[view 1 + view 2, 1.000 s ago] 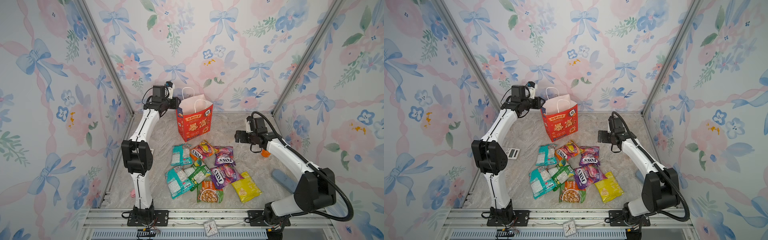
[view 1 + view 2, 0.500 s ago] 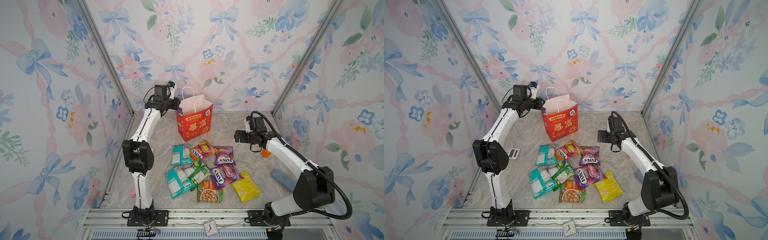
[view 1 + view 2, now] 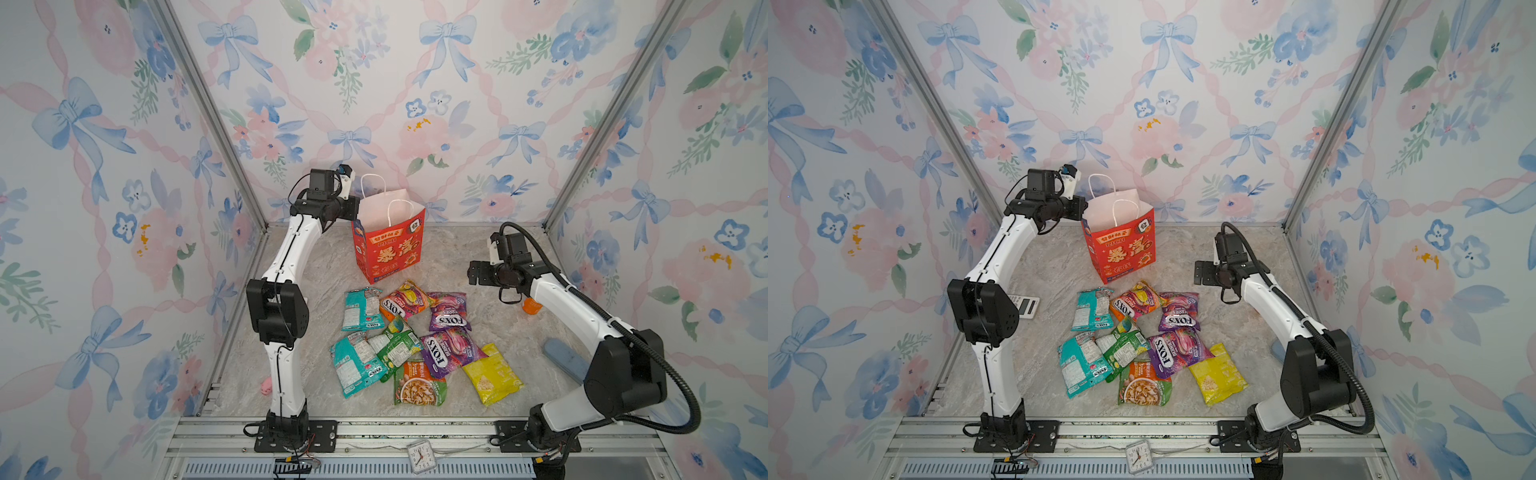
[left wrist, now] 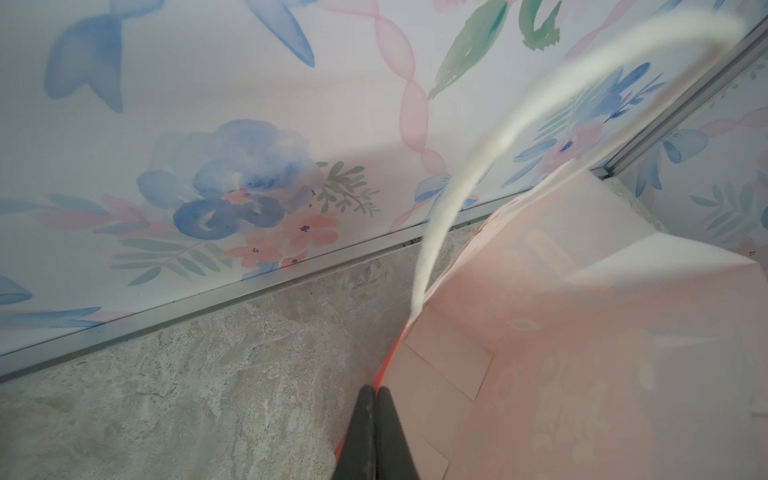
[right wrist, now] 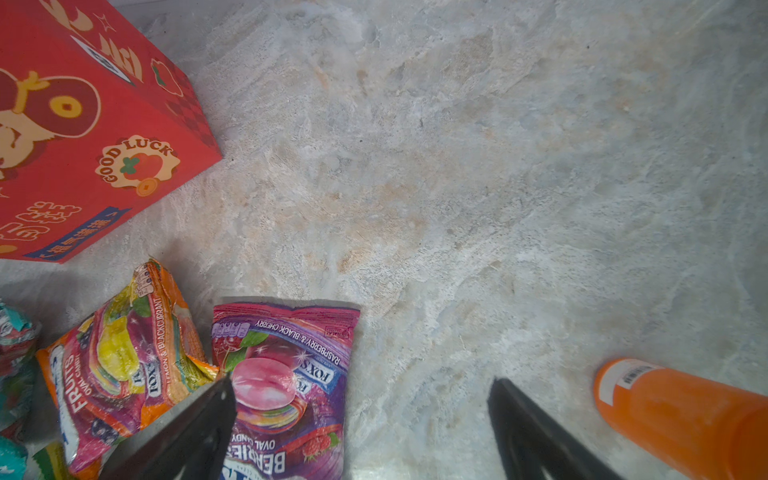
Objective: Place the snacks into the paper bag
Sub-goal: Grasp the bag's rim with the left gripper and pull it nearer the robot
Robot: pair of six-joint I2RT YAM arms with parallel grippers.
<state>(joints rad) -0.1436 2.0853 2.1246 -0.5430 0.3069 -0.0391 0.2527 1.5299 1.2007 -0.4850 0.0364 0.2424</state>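
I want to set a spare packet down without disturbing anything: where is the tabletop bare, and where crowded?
Bare marble lies between the paper bag, the purple packet and the orange bottle. A strip runs between the left arm and the teal packets. The middle is crowded with overlapping snacks.

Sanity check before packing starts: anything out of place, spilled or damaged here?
Nothing looks spilled or torn. The paper bag stands upright, its rim pinched by the left gripper. Strays on the table, apart from the snacks: an orange bottle by the right arm, a small pink toy, a calculator.
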